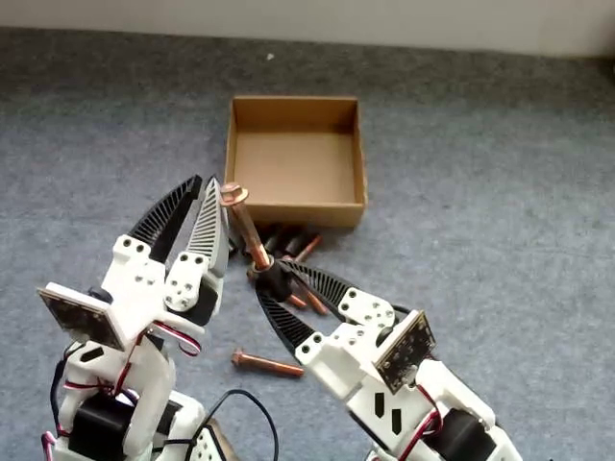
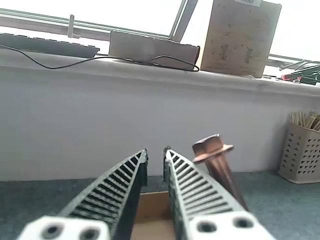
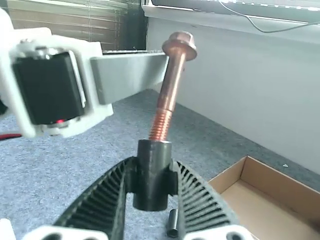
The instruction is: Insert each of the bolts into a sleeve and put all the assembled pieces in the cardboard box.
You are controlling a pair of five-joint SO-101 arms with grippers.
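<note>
Grey carpet (image 1: pixel 500 192) covers the table, and the cardboard box (image 1: pixel 296 158) sits open on it. Just in front of the box's near wall, the right gripper (image 3: pixel 152 165) is clenched on a black sleeve (image 1: pixel 277 279). A copper bolt (image 1: pixel 246 229) stands with its threaded end in the top of the sleeve, leaning so that its flanged head lies close to the box's near left corner. The left gripper (image 1: pixel 206 182) is beside that same corner, its fingers slightly parted and grasping nothing. The bolt head is just outside one finger, not between them. A heap of bolts and sleeves (image 1: pixel 300 252) lies close by the box's near wall, partly hidden by the right gripper. One loose bolt (image 1: pixel 266 363) lies farther from the box, beyond the heap.
</note>
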